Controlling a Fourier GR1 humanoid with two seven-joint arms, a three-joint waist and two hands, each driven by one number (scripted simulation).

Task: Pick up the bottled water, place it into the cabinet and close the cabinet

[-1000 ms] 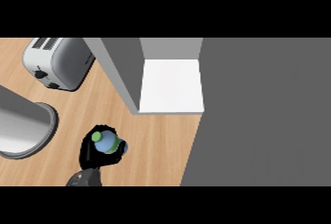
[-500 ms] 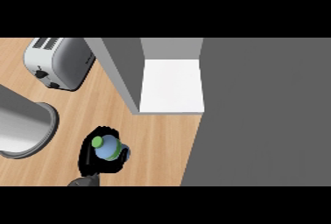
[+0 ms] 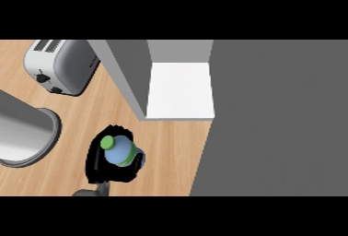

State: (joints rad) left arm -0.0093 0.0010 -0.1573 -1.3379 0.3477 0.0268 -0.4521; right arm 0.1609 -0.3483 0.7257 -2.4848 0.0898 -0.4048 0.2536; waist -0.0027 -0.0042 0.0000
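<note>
Robot hand (image 3: pixel 102 161): one in view, lower left, which side cannot be told; fingers curled round bottled water (image 3: pixel 121 153), green cap up. Open cabinet (image 3: pixel 180 90) beyond; toaster (image 3: pixel 60 66) on tabletop (image 3: pixel 170 147).

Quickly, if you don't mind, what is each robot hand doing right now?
Visible robot hand: curled round the bottled water, holding it above the counter; which side cannot be told.
Other robot hand: not in view.

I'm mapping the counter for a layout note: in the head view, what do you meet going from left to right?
Grey pot → toaster → hand curled round the bottled water → open cabinet's white shelf → grey cabinet door.
</note>
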